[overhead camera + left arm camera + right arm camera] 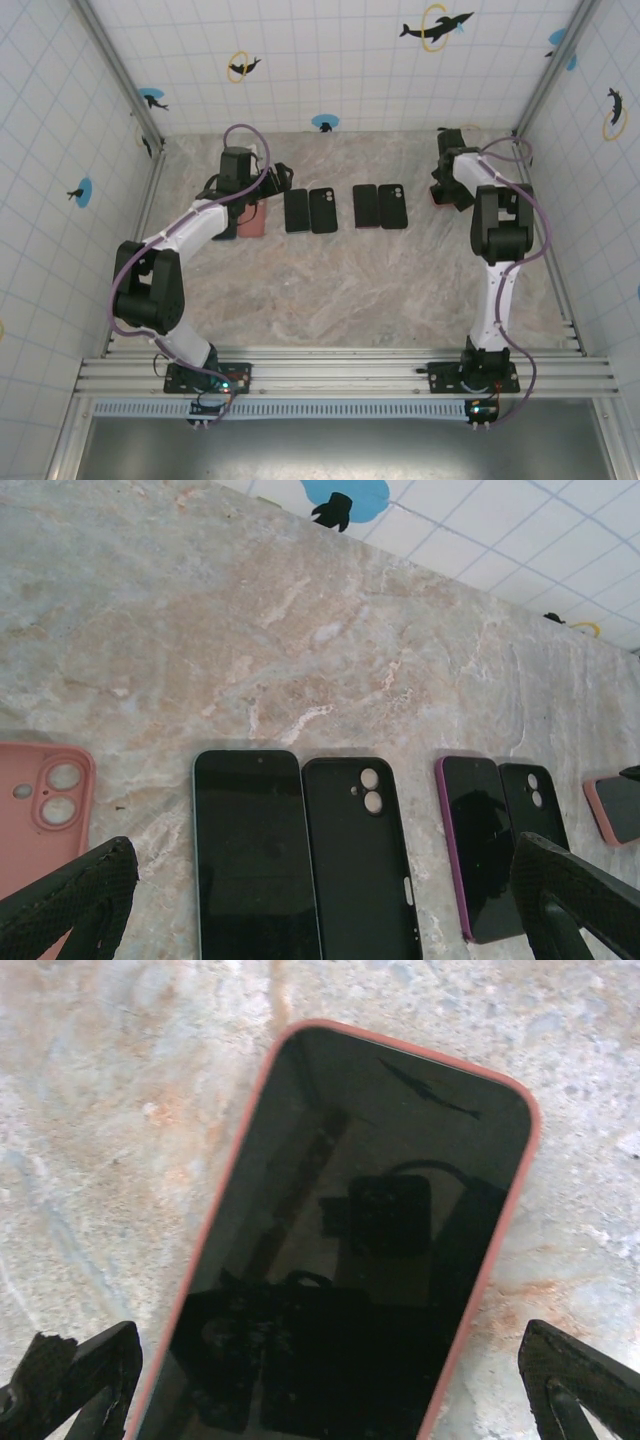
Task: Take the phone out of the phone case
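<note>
Left arm (190, 231): white tube-shaped links between bulky black joints.
Right arm (493, 300): the same white and black build.
Cables (247, 126): purple, running in loops along each arm.
Bases (206, 380): flat black plates.
Claw fingers (75, 895): black, blunt-tipped, with a finely textured surface.

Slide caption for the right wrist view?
Open right gripper poised over a screen-up phone seated in its pink case on the marble tabletop.

Three phone-and-case pairs (297, 210) lie on the table (350, 285), cased phone (340, 1250) rightward.
</note>
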